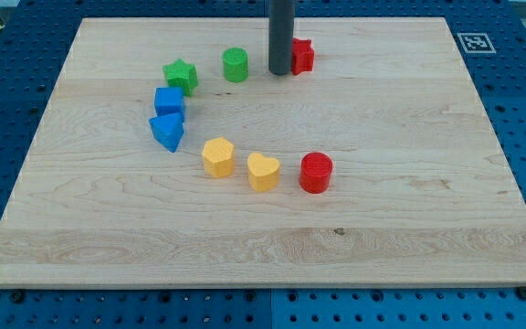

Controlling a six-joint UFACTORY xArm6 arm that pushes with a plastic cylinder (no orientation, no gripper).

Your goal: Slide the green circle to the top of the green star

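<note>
Upper centre of the frame: the gripperless rod's tip (280, 72) rests just right of the green circle (236, 64), with the green star (181, 75) farther left.

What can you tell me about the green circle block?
The green circle is a short, round, solid green block, plastic by its look, standing upright on the wooden board near the view's top. The green star sits apart from it on the view's left. My tip is to its right, not touching it, with the red block just beyond. Nothing touches the circle but the board.
</note>
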